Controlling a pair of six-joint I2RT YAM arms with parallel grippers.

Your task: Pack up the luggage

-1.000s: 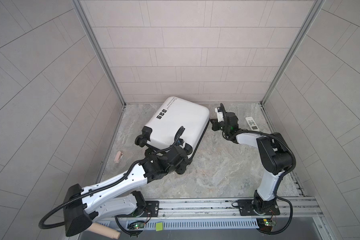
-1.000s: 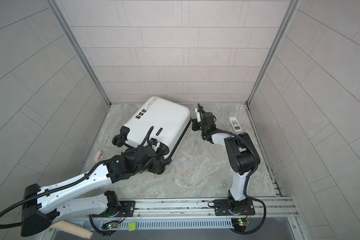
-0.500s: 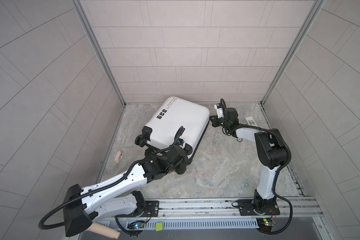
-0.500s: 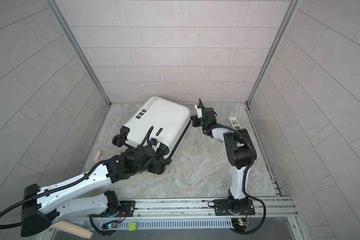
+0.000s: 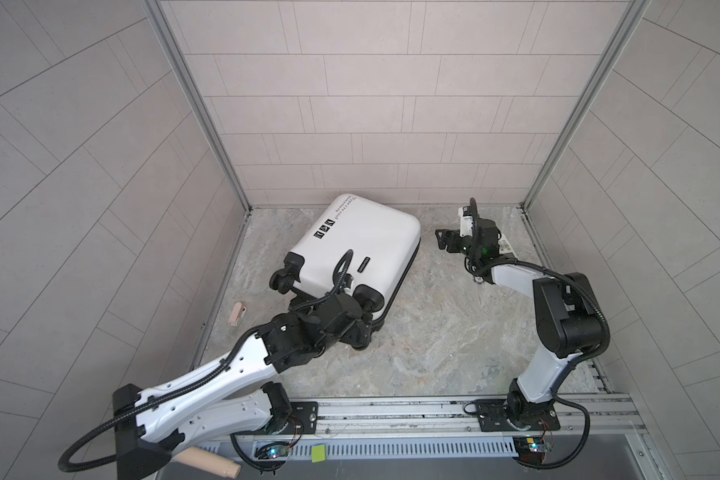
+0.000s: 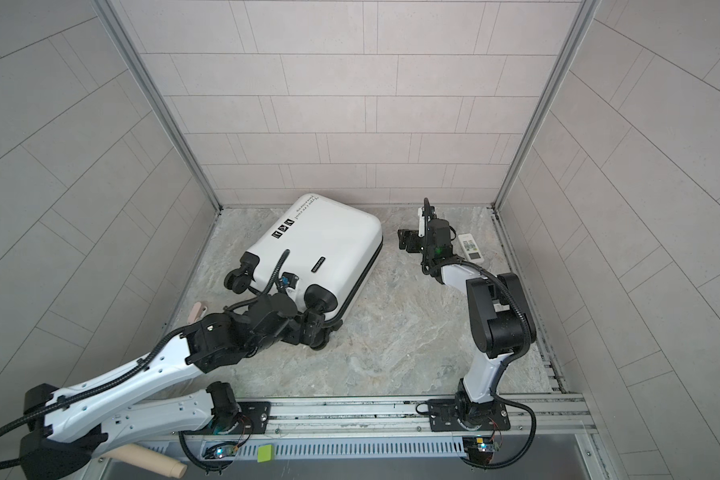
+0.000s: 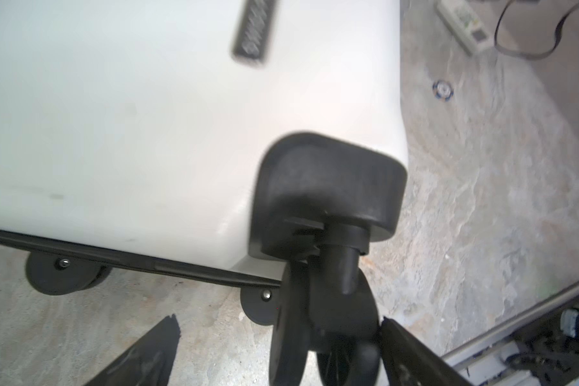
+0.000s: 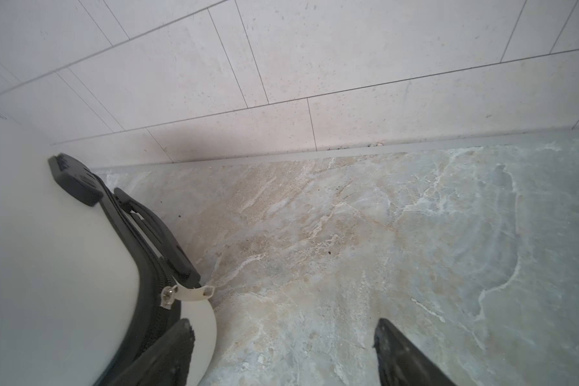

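Observation:
The luggage [image 5: 362, 245] [image 6: 325, 245] is a white hard-shell suitcase that lies closed and flat on the stone floor near the back wall, its black zipper band shut. My left gripper [image 5: 364, 330] [image 6: 313, 328] [image 7: 278, 322] stands open at the suitcase's near corner. A black caster wheel [image 7: 331, 317] sits between its fingers, close against one of them. My right gripper [image 5: 443, 239] [image 6: 406, 241] [image 8: 283, 324] is open beside the far right corner of the luggage [image 8: 47, 267], with bare floor between its fingers. A white zipper pull [image 8: 194, 292] hangs just off one fingertip.
A white remote control [image 5: 506, 247] [image 6: 470, 247] [image 7: 462, 20] lies by the right wall behind the right arm. A small blue-and-white round piece [image 7: 443, 89] sits on the floor. A pink object [image 5: 238, 318] lies just inside the left floor edge. Tiled walls enclose three sides.
Both grippers have opened: the left jaws spread away from the caster wheel and the right jaws went from shut to wide. The luggage has not moved.

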